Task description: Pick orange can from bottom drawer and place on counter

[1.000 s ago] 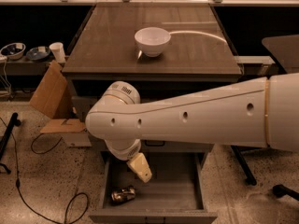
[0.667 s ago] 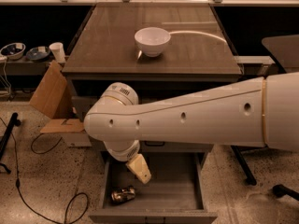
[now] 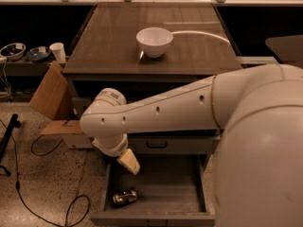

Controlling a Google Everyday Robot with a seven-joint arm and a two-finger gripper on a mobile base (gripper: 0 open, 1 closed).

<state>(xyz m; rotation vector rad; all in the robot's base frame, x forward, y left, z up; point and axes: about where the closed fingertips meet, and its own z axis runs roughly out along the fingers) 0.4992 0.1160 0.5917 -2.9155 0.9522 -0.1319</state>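
The bottom drawer (image 3: pixel 173 188) is pulled open below the cabinet, grey inside. A small can (image 3: pixel 124 196) lies on its side near the drawer's front left corner; it looks dark brownish with shiny ends. My gripper (image 3: pixel 129 162) hangs from the white wrist (image 3: pixel 110 126) over the drawer's back left part, above and slightly behind the can, not touching it. It holds nothing that I can see. The counter (image 3: pixel 109 46) is the wood-grain top of the cabinet, above the arm.
A white bowl (image 3: pixel 154 40) stands mid-counter. My thick white arm (image 3: pixel 199 110) crosses in front of the upper drawers. A cardboard box (image 3: pixel 51 100) stands left of the cabinet. A shelf with bowls and a cup (image 3: pixel 58 52) is at far left. Cables lie on the floor (image 3: pixel 52 207).
My wrist and gripper have shifted slightly to the left over the open drawer. The can and the bowl have not moved.
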